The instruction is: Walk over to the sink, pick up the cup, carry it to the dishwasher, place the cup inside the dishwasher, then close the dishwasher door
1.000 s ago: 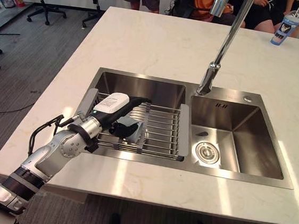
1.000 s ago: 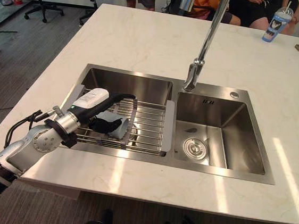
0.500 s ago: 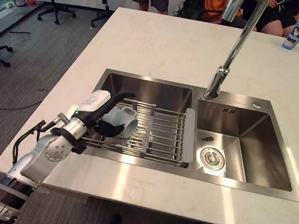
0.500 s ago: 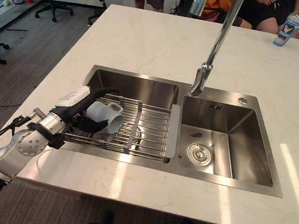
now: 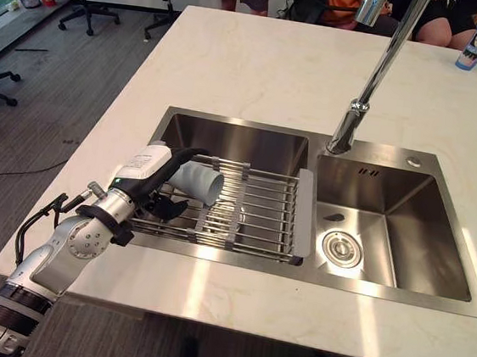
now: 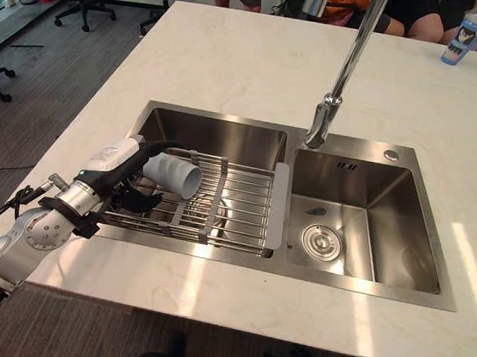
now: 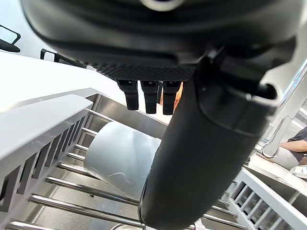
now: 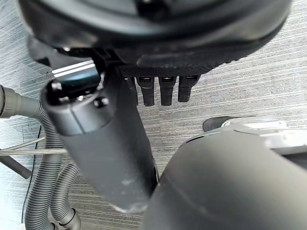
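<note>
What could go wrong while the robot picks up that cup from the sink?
The cup lies on its side by the open left hand, not yet gripped, so it might slip and drop onto the wire rack. On the way out it could also bump the steel sink edge.

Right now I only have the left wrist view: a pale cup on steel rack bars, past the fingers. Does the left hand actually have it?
Observer: Not yet. In the head views the dark left hand is open at the light grey cylindrical cup, its fingers not closed around it.
Operator: Where in the sink?
Observer: On the wire drying rack, which spans the left basin of the stainless steel double sink.
Operator: Mouth facing where?
Observer: The cup is on its side, with its open end towards the tall chrome faucet side.
Operator: Right hand?
Observer: The dark right hand shows in its wrist view over grey carpet floor.
</note>
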